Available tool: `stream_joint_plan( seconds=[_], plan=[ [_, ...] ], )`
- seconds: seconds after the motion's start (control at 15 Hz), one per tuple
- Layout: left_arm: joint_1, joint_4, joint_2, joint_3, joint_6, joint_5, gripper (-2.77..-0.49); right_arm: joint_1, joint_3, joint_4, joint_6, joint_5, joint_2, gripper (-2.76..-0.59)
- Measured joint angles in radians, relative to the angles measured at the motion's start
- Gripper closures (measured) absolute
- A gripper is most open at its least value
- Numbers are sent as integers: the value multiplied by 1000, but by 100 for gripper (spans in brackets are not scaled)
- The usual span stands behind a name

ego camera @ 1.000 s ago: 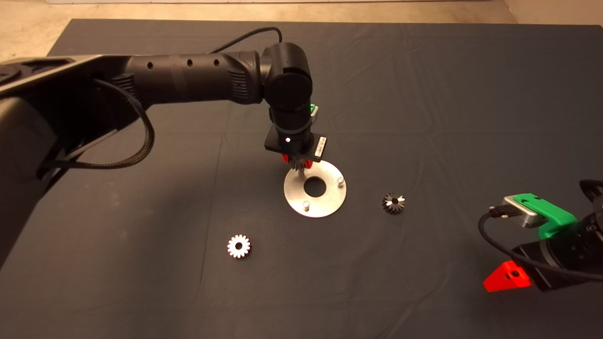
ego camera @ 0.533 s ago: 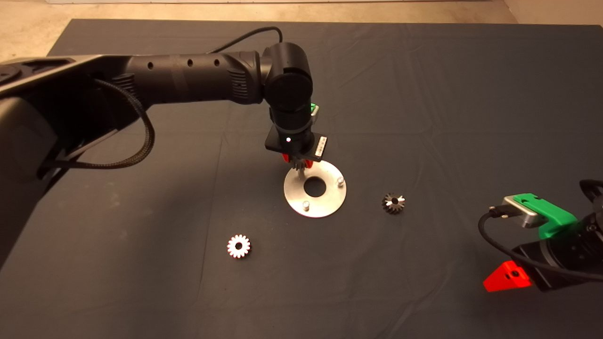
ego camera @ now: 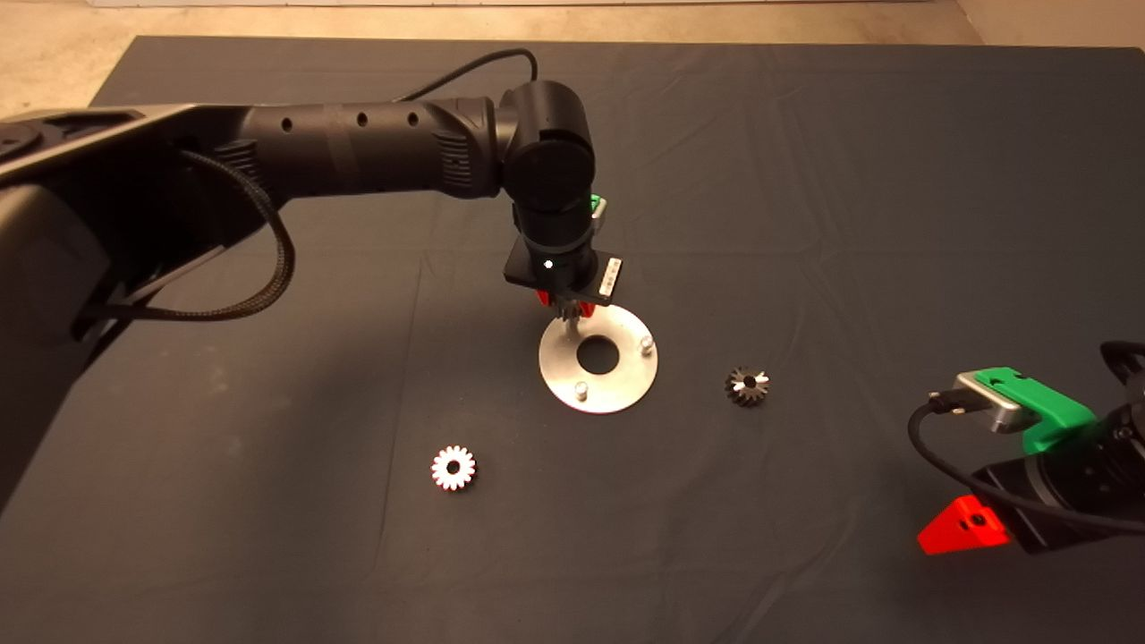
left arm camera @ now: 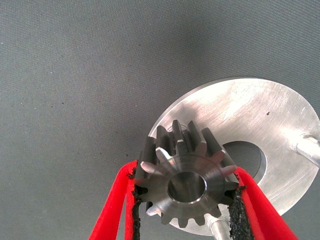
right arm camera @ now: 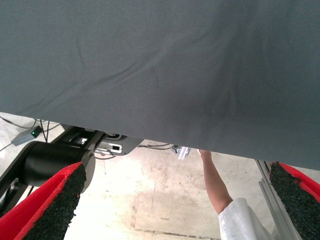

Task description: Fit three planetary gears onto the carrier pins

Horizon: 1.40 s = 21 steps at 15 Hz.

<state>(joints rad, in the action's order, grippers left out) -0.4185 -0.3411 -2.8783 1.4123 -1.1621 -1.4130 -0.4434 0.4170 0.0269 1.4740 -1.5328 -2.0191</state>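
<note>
Left end effector [left arm camera: 185,200] clamped on a planetary gear [left arm camera: 186,181], bore axis upright, over the carrier disc [left arm camera: 250,125], right end effector [right arm camera: 175,200] parked, spread wide

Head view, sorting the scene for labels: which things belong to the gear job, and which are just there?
Job:
- gear held in the left end effector above the carrier disc
- carrier pins
- white-lit gear and dark gear on the mat

Just there:
- right end effector, parked, open
- person's arm beyond the mat
</note>
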Motion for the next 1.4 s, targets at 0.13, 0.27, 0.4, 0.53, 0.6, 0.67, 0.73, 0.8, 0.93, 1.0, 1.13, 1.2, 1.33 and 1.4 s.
stream_joint_plan(
  seconds=[0.13,0.27,0.4,0.53,0.6,0.67,0.73,0.8,0.93,1.0,1.13,1.2,1.33,1.4],
  plan=[
    [2,0,0,0,0,0,-86,0,0,0,0,0,0,-273],
    [10,-7,2,0,0,3,-86,0,0,0,0,0,0,-273],
    [16,-19,2,0,0,11,-86,0,0,0,0,0,0,-273],
    [22,-23,2,0,0,13,-86,0,0,0,0,0,1,-273],
    [24,-25,2,0,0,15,-86,0,0,0,0,0,2,-273],
    [26,-27,2,0,0,16,-86,0,0,0,0,0,2,-273],
    [26,-27,2,0,0,16,-86,0,0,0,0,0,2,-273],
    [26,-27,3,0,0,16,-86,0,0,0,0,0,2,-273],
    [25,-27,3,0,-1,17,-86,0,0,0,0,0,2,-273],
    [26,-26,5,0,-1,19,-86,0,0,0,0,0,2,-273],
    [26,-26,5,0,-1,20,-86,0,0,0,0,0,2,-273],
    [26,-26,6,0,-2,20,-87,0,0,0,0,0,2,-273],
    [26,-26,8,0,-3,22,-94,0,0,0,0,0,2,-273],
    [26,-26,9,-1,-4,23,-96,0,0,0,0,0,2,-273]
  ],
)
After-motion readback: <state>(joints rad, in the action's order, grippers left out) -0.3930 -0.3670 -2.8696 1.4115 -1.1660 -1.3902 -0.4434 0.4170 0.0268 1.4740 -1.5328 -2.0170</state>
